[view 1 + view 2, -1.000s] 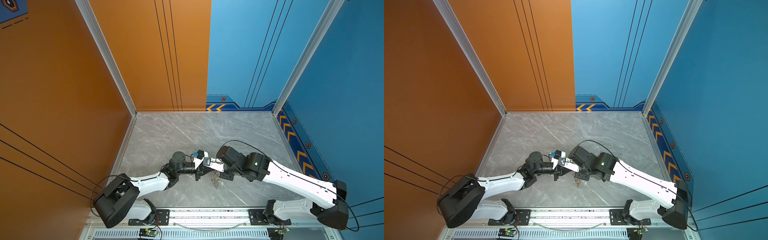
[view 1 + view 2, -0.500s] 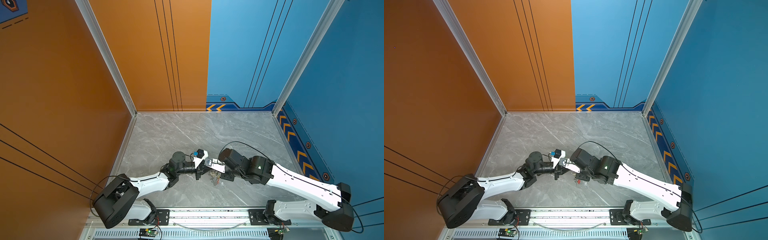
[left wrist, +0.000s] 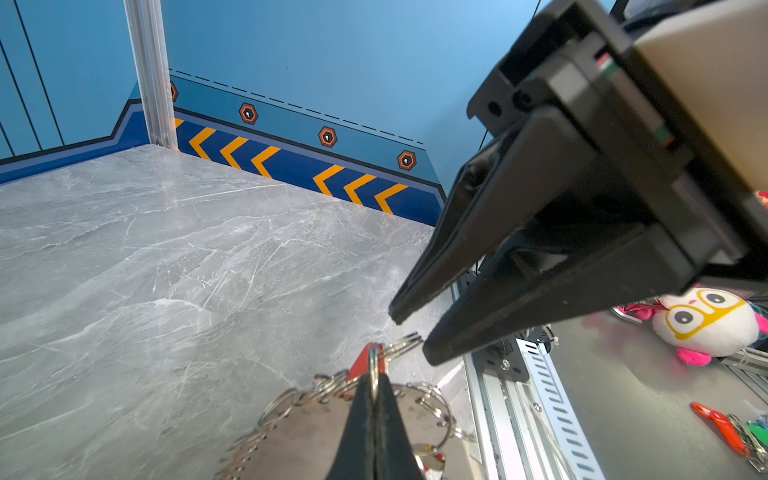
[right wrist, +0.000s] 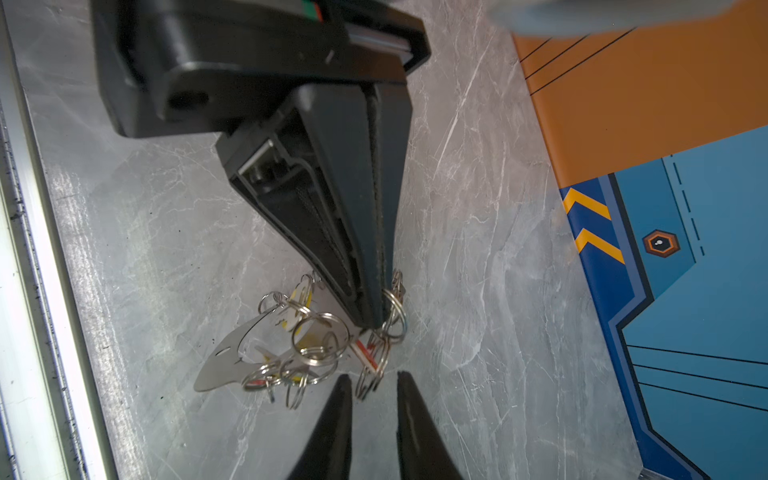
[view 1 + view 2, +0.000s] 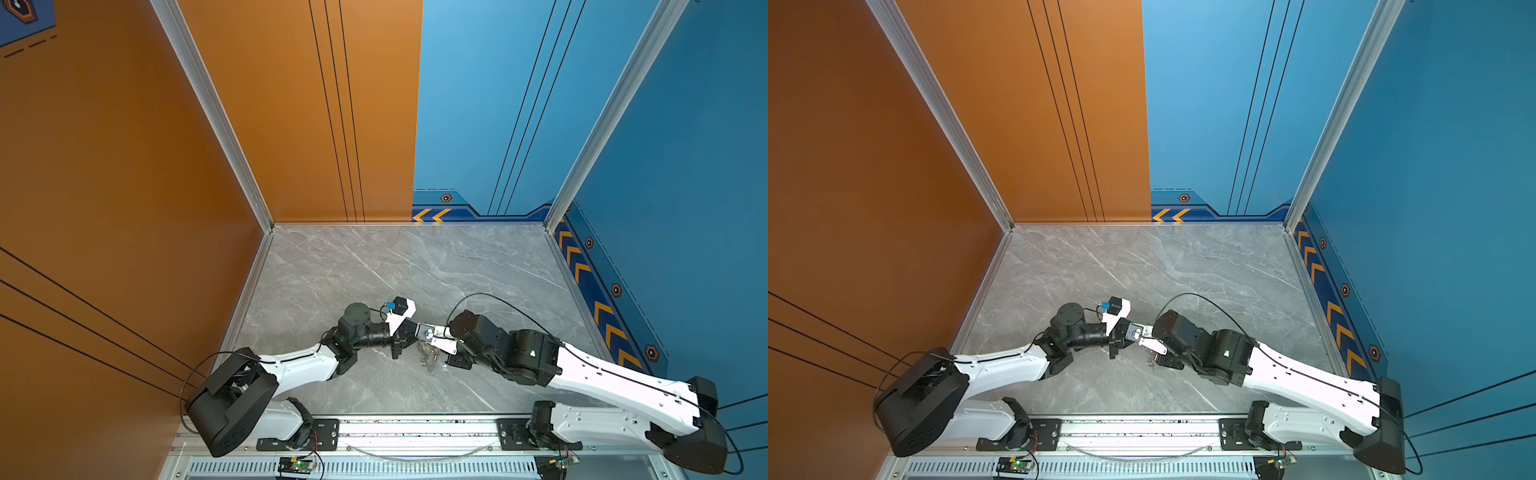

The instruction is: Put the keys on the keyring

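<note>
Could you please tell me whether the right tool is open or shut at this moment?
Open: the right tool shows a clear gap between its fingertips, with nothing clamped.

Tabletop [image 5: 374,270]: grey marble pattern, white veins.
Left wall [image 5: 104,166]: orange, thin black lines.
Right wall [image 5: 685,145]: blue, thin black lines.
Skirting [image 3: 291,164]: dark blue, orange chevrons, orange-and-black hexagon badges [image 3: 327,137].
Left arm [image 5: 299,368], right arm [image 5: 615,378]: white shells, black joints.
Left gripper [image 4: 374,320], right gripper [image 3: 411,332]: black.
Split rings [image 3: 373,361]: silver.
Keys [image 4: 365,354]: silver, red and yellow tags.
Plush toy [image 3: 706,324]: white, yellow spectacles, pink trim.
</note>
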Motion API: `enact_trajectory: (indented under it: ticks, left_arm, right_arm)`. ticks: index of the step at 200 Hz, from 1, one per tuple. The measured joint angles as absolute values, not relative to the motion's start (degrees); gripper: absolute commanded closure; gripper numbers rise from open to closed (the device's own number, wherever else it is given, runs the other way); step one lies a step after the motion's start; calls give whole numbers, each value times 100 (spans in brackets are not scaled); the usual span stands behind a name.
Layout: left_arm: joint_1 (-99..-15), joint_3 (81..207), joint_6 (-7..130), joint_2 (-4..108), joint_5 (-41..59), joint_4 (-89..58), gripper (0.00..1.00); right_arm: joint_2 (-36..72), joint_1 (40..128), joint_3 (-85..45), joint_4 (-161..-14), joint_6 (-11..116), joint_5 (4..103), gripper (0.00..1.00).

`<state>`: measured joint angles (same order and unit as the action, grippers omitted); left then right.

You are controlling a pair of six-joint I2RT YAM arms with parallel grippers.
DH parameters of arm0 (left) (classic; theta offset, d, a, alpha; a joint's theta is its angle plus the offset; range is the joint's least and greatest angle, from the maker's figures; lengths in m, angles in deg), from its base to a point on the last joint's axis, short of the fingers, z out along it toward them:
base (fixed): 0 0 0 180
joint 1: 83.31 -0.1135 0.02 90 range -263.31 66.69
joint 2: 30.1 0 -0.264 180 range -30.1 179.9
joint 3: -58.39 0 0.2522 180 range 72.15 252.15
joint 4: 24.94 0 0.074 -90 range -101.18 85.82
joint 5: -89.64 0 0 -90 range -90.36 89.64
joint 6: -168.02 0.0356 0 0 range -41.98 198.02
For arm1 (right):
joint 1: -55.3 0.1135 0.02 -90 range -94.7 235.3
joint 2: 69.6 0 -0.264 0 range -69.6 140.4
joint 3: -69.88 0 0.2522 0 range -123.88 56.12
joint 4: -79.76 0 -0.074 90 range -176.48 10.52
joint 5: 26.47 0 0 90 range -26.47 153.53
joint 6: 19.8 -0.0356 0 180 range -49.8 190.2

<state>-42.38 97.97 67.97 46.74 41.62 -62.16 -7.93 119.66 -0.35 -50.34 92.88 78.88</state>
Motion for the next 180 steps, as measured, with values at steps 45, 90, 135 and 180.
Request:
enact_trajectory:
  ticks: [45, 90, 135, 180]
  left_arm:
    - [-4245, 9797, 6760, 4674, 4157, -6326, 100]
    - [-4251, 9690, 6764, 4623, 4017, -6437, 100]
    - [-4282, 9616, 6788, 4553, 3864, -6457, 100]
    - [-4286, 9570, 6810, 4501, 3779, -6466, 100]
  right_arm:
    - [-666, 11966, -35, -5229, 9238, 8059, 82]
    - [-522, 11970, -35, -5261, 9137, 8275, 83]
    - [-509, 11970, -35, -5270, 9067, 8365, 85]
    - [-467, 11970, -35, -5338, 8967, 8371, 89]
